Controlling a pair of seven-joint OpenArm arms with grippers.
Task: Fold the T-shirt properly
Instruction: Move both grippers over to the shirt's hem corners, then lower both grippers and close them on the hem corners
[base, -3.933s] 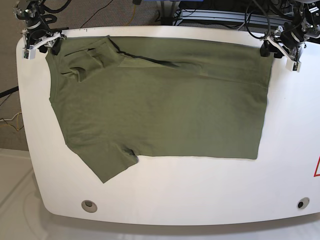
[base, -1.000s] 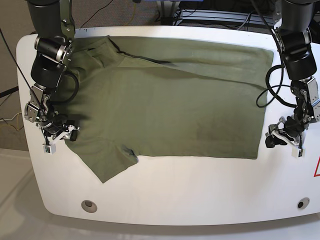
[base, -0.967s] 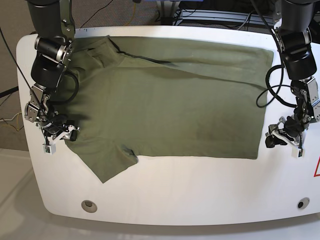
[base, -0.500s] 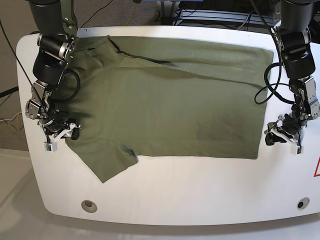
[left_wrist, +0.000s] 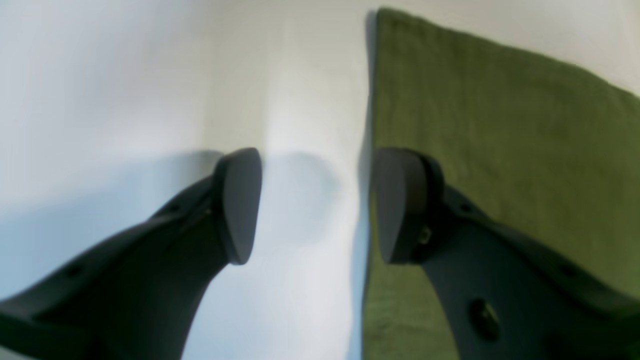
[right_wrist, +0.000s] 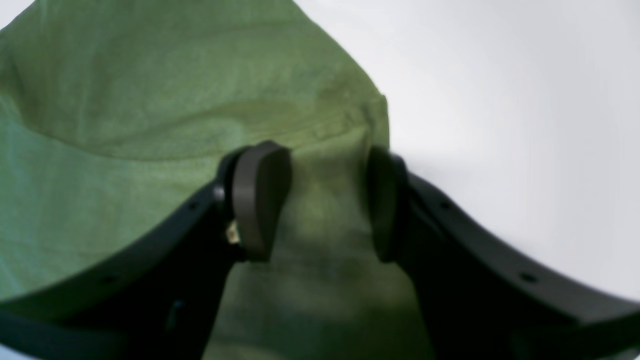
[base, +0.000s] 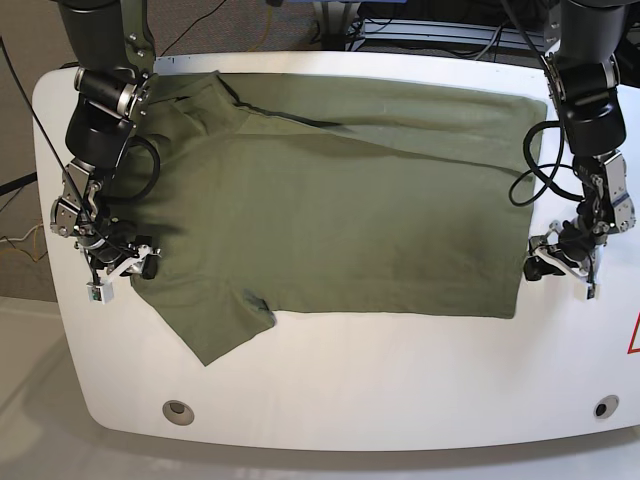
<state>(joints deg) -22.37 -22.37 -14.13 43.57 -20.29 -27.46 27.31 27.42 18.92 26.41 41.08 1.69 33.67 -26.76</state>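
The olive-green T-shirt (base: 330, 210) lies spread flat on the white table (base: 350, 385), with one sleeve pointing at the front left. At its right hem, my left gripper (base: 560, 277) stands open and low. In the left wrist view the left gripper (left_wrist: 315, 205) has one finger over bare table and the other over the T-shirt (left_wrist: 500, 125) edge. My right gripper (base: 122, 280) is open at the shirt's left side, by the sleeve. Seen from the right wrist, the right gripper (right_wrist: 325, 205) has the T-shirt (right_wrist: 150, 125) fabric lying between its open fingers.
Two round holes (base: 179, 410) (base: 601, 407) sit near the table's front edge. A red triangle mark (base: 634, 335) shows at the right rim. Cables and a metal frame (base: 430, 30) lie behind the table's far edge.
My left gripper has slid in toward the shirt's right hem. My right gripper is holding still at the shirt's left side. Both have stayed open, and the shirt has not moved.
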